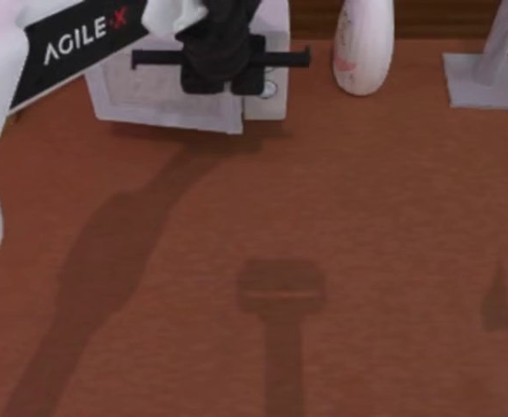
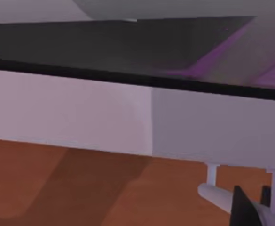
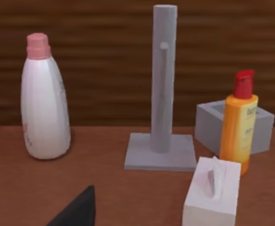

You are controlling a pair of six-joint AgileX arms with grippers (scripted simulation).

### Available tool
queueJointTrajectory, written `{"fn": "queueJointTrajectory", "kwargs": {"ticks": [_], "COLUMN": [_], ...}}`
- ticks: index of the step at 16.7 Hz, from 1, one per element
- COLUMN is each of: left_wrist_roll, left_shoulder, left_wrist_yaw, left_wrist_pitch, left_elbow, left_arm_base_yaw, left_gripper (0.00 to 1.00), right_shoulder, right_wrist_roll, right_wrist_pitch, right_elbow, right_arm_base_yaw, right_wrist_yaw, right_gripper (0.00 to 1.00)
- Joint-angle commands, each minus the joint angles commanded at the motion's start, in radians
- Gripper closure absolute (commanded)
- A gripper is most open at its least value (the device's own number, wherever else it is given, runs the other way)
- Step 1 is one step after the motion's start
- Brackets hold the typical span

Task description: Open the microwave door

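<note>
Light-grey microwave (image 1: 184, 87) set at upper left of the top view, microwave door (image 1: 162, 91) slightly ajar, left gripper (image 1: 223, 74) held over its front edge, grip state cannot be told, white bottle (image 1: 364, 48) placed beside it.

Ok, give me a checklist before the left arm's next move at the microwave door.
1. Left tool at the front of the light-grey boxy microwave: ok.
2. Grip on the white bar handle: cannot tell.
3. Light-grey mesh-windowed microwave door swung wide: not ok.
4. Brown table in front of the door free of obstacles: ok.
5. White pink-capped bottle standing apart from the microwave: ok.
6. Right tool away from the microwave: ok.
</note>
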Motion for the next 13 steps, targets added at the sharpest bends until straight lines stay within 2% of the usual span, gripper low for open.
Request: {"fn": "queueJointTrajectory", "kwargs": {"ticks": [13], "left_wrist_roll": [0.032], "left_shoulder": [-0.035], "left_wrist_yaw": [0.012], "left_wrist_pitch": [0.029], "left_elbow": [-0.048], "left_arm_base_yaw": [0.007], "left_gripper": [1.00], "right_shoulder": [0.000], "right_wrist_roll": [0.000], "right_wrist_pitch": [0.000], "right_elbow": [0.000], "right_arm_base_yaw": [0.000], "right_wrist_yaw": [0.000], "right_gripper": [0.00]}}
